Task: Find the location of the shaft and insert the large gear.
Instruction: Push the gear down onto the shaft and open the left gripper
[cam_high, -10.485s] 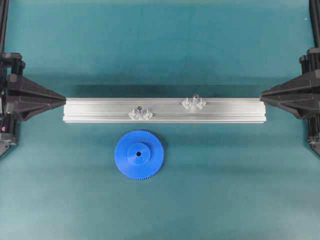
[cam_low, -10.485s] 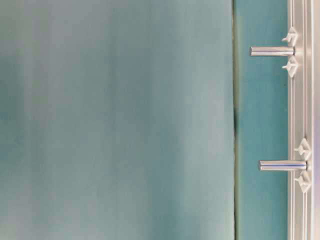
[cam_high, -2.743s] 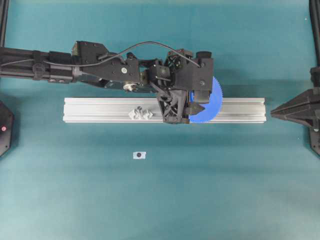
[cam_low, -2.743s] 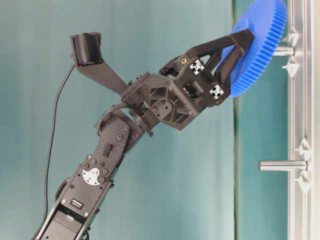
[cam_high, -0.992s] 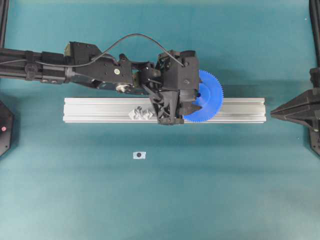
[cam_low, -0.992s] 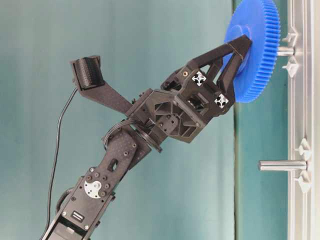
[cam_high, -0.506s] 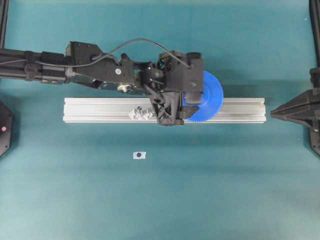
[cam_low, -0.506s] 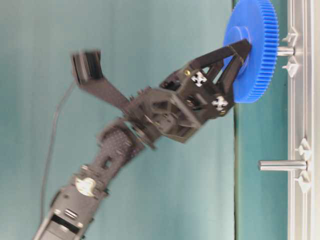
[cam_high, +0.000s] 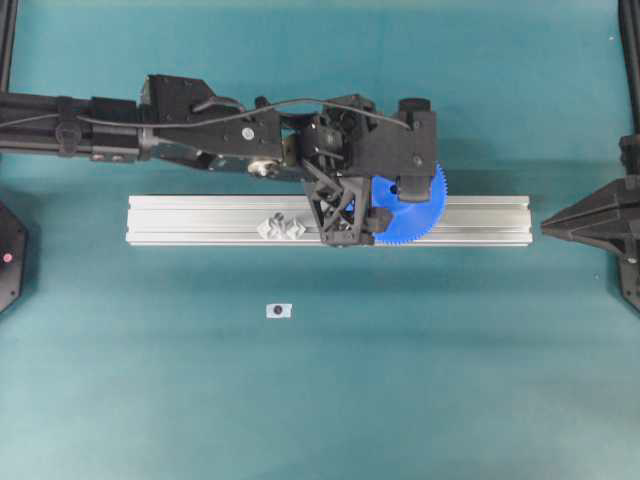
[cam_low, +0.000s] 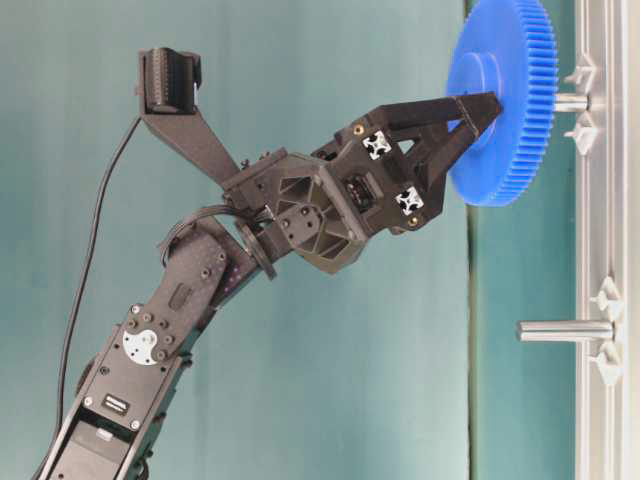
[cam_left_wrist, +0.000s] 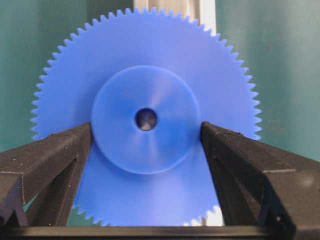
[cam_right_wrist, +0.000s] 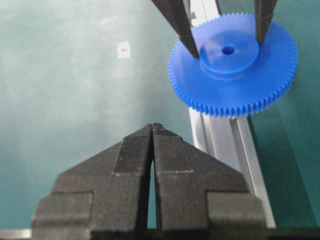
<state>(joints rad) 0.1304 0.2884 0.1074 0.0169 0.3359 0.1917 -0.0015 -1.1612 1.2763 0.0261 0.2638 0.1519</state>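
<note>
While threaded on the right-hand shaft (cam_low: 571, 102) above the rail (cam_high: 480, 220), large gear (cam_low: 505, 100) flanked by spread, released left gripper (cam_low: 478, 112).

You are looking straight at the face of the large gear (cam_left_wrist: 145, 120), which fills most of the frame, its fine teeth running round the edge and its raised round hub sitting in the middle with the small dark centre hole just above the frame's centre. The left tool (cam_left_wrist: 146, 131) has its two black fingers (cam_left_wrist: 45, 165) coming in from the lower left and lower right corners, spread wide, each tip just beside the hub's edge; you cannot tell whether they touch it. A strip of the aluminium rail (cam_left_wrist: 200, 12) shows above the gear at the top. Teal desk (cam_left_wrist: 285, 65) fills both sides.
</note>
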